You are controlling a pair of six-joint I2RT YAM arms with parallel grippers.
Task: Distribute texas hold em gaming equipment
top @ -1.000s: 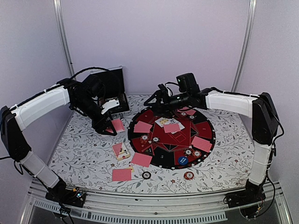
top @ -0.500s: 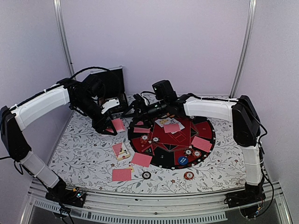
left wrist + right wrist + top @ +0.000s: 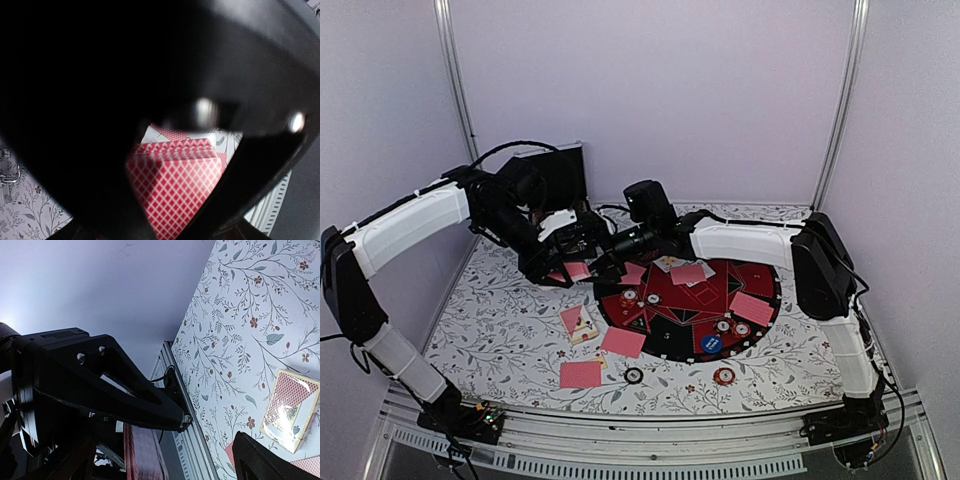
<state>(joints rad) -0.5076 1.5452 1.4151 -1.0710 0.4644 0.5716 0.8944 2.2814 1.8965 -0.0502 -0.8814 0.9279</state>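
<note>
A deck of playing cards (image 3: 175, 192), red diamond pattern up, sits clamped in the left gripper (image 3: 560, 274) above the floral tablecloth (image 3: 500, 320), just off the left rim of the round black-and-red mat (image 3: 670, 338). The left wrist view shows the stack slightly fanned between the dark fingers. The right gripper (image 3: 595, 258) reaches across from the mat side with its jaws spread wide, close beside the deck; whether a finger touches the cards cannot be told. In the right wrist view the deck's edge stands between that gripper's fingers, below the left gripper's black body.

Loose pink-backed cards (image 3: 622, 342) lie face down on the cloth near the front edge, and more lie on the mat. A card box (image 3: 292, 410) rests flat on the cloth nearby. A red-and-white poker chip (image 3: 724, 376) lies in front of the mat, others sit on the mat, and a blue chip (image 3: 711, 343) is at its near rim. A black case (image 3: 558, 185) stands at the back left.
</note>
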